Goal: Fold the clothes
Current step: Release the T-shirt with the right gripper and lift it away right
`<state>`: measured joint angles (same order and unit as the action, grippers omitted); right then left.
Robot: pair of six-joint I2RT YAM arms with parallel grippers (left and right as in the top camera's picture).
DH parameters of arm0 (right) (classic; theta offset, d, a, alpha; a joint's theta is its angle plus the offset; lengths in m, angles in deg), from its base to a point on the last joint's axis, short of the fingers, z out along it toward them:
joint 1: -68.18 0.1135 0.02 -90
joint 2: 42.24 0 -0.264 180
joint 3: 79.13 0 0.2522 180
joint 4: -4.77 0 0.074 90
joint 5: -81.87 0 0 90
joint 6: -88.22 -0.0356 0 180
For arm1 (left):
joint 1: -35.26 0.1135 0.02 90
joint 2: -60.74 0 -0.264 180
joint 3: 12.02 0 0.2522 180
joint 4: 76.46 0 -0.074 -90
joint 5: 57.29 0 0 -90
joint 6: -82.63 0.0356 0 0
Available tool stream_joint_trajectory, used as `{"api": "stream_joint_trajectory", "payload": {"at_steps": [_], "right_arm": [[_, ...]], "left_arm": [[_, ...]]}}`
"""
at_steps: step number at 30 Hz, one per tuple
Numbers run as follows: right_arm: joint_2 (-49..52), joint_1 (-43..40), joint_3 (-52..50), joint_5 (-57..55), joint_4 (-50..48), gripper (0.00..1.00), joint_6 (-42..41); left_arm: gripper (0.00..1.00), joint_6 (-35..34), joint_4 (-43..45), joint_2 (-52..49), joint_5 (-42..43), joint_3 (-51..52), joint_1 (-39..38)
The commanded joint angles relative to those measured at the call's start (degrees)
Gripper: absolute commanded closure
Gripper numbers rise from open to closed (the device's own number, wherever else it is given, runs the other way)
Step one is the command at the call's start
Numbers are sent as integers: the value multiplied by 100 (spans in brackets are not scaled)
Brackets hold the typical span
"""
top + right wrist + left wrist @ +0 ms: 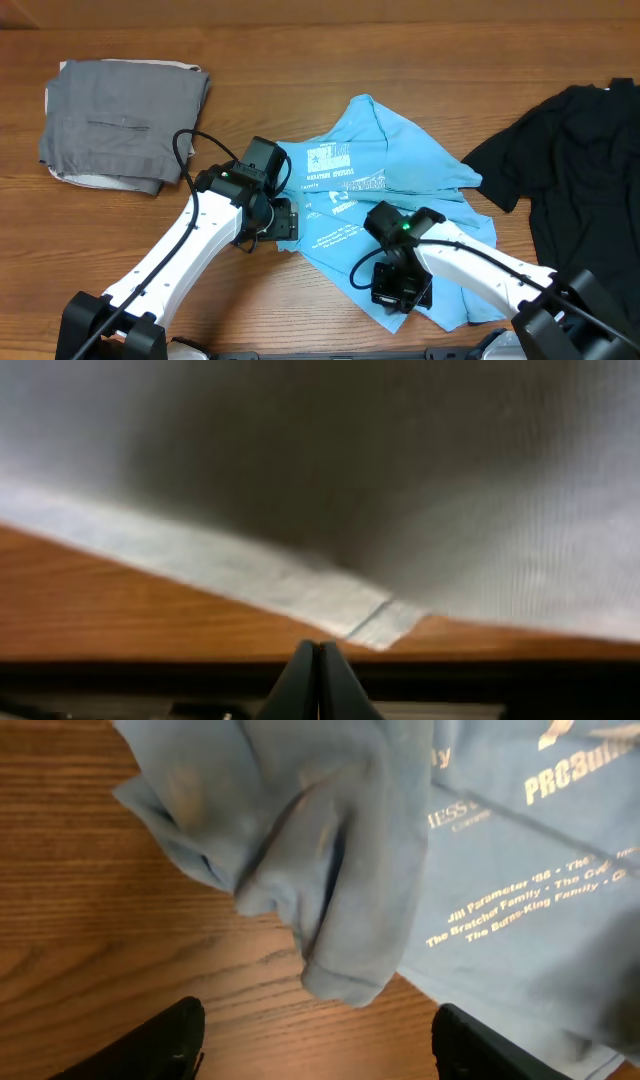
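- Fingers [300, 682] of the right gripper [320, 650] closed tip to tip, pointing down at the table [120, 610].
- Just ahead of those tips: a hemmed edge of the light blue T-shirt [250, 575] lying flat on the wood; beyond the hem the cloth rises, blurred.
- Behind the tips: right arm [480, 262] reaching in from the near right corner, wrist bent downward over the shirt's near edge.
- Left gripper [315, 1045]: jaws spread wide, holding nothing, low over bare wood.
- Directly ahead of it: a bunched fold of the shirt, just past the tips; to the fold's right, a flat panel with small pale lettering.
- Behind it: left arm [190, 240] stretched diagonally from the near left corner, wrist turned toward the shirt's left edge.
- Farther out: folded grey garment [125, 125] beyond the left arm; black garment [580, 170] beyond the right arm, close beside the shirt.
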<state>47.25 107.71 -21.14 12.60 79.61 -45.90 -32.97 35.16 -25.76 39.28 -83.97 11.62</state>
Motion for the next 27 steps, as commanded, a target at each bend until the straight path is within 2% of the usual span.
{"api": "stream_joint_trajectory", "payload": {"at_steps": [1, 4, 7, 8, 11, 13, 14, 15, 19, 21, 27], "right_arm": [[-76, 20, -282, -391, -341, 96, -291], [-76, 0, -170, -328, -678, 96, 179], [-79, -350, 562, -345, 35, 96, 721], [-79, -723, 1115, -568, 568, 96, 911], [-79, -1613, 2070, -1051, 1283, 96, 1180], [-79, -2247, 2516, -1106, 1421, 96, 1427], [-76, -2656, 2715, -1102, 1429, 96, 1554], [-76, -2973, 2822, -1082, 1390, 96, 1681], [66, -4677, 2881, -1019, 767, 96, 2450], [219, -5112, 2879, -1012, 431, 96, 2610], [931, -5519, 2879, -890, -597, 96, 3060]], "left_arm": [[25, -81, 116, -39, -79, 46, -17], [25, -81, 133, -39, -81, 46, -4], [25, -79, 107, -39, -81, 46, -4], [23, -79, 87, -39, -81, 46, -4], [18, -76, 42, -39, -81, 46, -4], [13, -79, 42, -39, -79, 46, -4], [7, -79, 42, -39, -79, 46, -4], [1, -79, 44, -39, -79, 46, -4], [0, -79, 50, -39, -81, 46, -4], [0, -79, 52, -39, -81, 46, -4], [0, -83, 81, -39, -76, 46, -4]]}}
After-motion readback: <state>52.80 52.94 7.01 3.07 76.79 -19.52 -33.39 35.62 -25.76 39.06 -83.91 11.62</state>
